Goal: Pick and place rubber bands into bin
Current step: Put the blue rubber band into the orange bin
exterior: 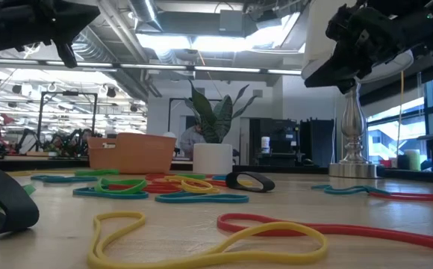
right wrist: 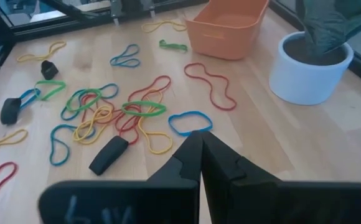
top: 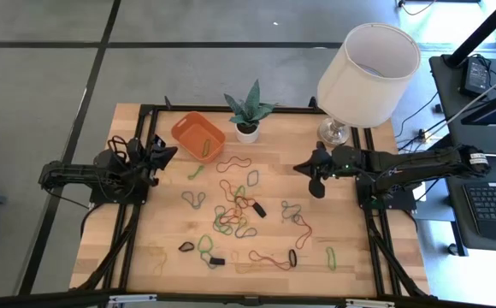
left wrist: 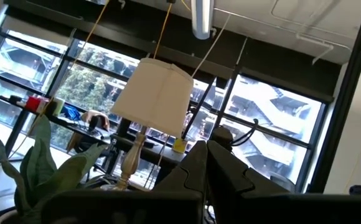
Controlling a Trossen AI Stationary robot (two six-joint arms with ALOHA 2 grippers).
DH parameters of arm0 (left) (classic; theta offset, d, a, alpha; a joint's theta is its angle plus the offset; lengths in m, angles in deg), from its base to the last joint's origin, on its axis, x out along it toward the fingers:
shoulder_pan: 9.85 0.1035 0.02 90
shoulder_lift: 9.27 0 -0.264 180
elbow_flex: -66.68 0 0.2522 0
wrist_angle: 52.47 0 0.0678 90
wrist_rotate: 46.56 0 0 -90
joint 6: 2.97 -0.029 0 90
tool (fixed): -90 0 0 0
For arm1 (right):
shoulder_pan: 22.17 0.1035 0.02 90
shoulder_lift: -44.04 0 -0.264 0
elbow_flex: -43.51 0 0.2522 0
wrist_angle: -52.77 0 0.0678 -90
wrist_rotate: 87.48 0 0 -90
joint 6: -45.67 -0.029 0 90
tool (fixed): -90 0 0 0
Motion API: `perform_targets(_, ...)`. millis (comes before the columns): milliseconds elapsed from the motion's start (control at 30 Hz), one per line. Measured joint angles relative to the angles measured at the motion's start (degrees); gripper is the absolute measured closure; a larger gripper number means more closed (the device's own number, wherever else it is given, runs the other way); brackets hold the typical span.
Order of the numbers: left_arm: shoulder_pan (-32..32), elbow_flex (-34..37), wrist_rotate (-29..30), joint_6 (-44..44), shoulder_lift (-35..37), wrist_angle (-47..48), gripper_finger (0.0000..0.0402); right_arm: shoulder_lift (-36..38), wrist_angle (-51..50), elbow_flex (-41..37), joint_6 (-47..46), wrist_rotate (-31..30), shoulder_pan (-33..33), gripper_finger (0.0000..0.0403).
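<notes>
Bin [exterior: 132,152] interior hidden in low view; lamp [exterior: 354,127] shade mostly behind right arm, cut at top.

Overall light: bright, even daylight across the wooden table [top: 274,171] in the high view.
Sources: ceiling strip lights [exterior: 201,41] in the low view; big windows [left wrist: 274,118] in the left wrist view.
Glare: the windows wash out pale, and the floor at the high view's top right corner is blown white.
Shadows: soft and short under the lamp [top: 368,60] and the plant [top: 248,111].
Focus: in the low view the nearest rubber bands [exterior: 201,239] are reasonably sharp.
</notes>
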State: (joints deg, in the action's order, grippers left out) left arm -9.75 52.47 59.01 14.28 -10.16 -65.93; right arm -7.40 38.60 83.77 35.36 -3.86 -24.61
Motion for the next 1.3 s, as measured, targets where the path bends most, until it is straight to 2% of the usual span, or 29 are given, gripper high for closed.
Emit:
perform_targets(67, -0.02, 0.00, 1.39, -1.56, 0.00, 0.05, 0.0395, 0.00, 0.42, 0.02, 0.04, -0.04, 0.00, 0.0393)
perform_targets(233, 0.00, -0.35, 10.56, -4.34, -0.31, 1.11, 0.0396, 0.00, 1.63, 0.02, -0.04, -0.09, 0.00, 0.0393)
perform_targets(367, 0.00, -4.34, 10.91, -4.43, -4.08, 9.52, 0.0396, -0.02, 3.37, 0.02, -0.14, -1.58, -0.02, 0.0393)
perform_targets(500, 0.00, -12.22, 9.41, -3.47, -13.81, 20.22, 0.0398, -0.02, 4.03, 0.04, -1.54, -3.40, -0.01, 0.0393)
perform_targets(700, -0.02, -28.14, 4.36, -4.85, -35.13, 34.77, 0.0399, -0.02, 4.03, 0.04, -1.64, -3.70, 0.00, 0.0393)
perform_targets(800, 0.00, -36.48, 2.40, -1.27, -44.94, 45.93, 0.0398, -0.02, 4.01, 0.04, -1.64, -3.69, -0.02, 0.0393)
perform_targets(933, -0.02, -45.45, 0.79, 8.57, -54.76, 59.16, 0.0398, -0.02, 3.94, 0.04, -1.59, -3.69, -0.02, 0.0393)
perform_targets(1067, -0.05, -49.36, -5.18, 11.92, -61.10, 67.93, 0.0398, -0.04, 3.11, 0.04, -1.45, -3.67, -0.02, 0.0393)
perform_targets(1133, -0.59, -49.33, -9.08, 10.57, -63.18, 70.60, 0.0398, -0.04, 2.28, 0.07, -1.38, -3.67, -0.01, 0.0393)
perform_targets(1300, -4.70, -47.99, -14.11, 5.59, -68.24, 71.40, 0.0387, -0.04, 0.31, 0.07, -1.33, -3.65, -0.02, 0.0393)
